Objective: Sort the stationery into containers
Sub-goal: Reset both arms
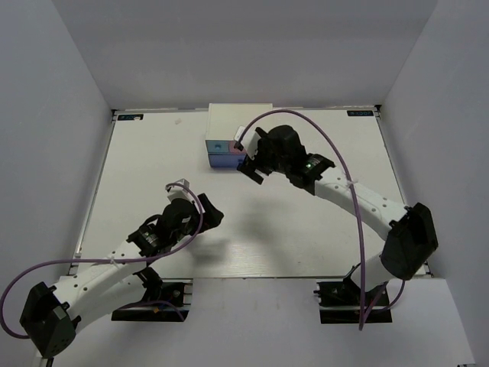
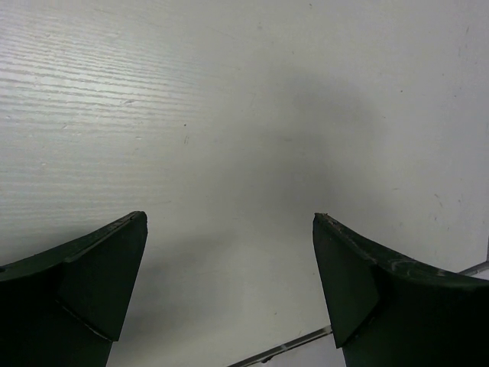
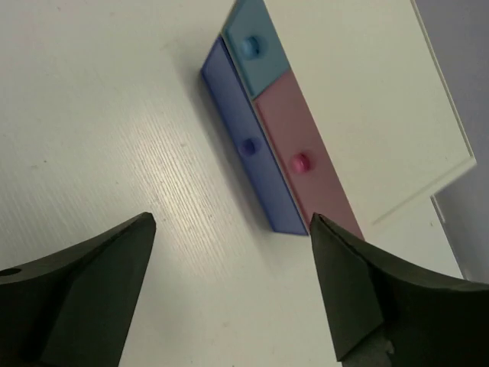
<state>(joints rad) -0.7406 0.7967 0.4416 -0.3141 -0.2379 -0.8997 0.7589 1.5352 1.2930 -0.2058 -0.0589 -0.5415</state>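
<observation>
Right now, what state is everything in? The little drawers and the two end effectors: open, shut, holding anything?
Left end effector: open, empty, over bare table.
Right end effector: open, empty.
Blue drawer: shut.
Pink drawer: shut.
Blue-purple drawer: looks shut, no inside showing.
White cabinet: standing at the table's far side.

white table [image 1: 229, 245], plain white walls [image 1: 252, 46]
</observation>
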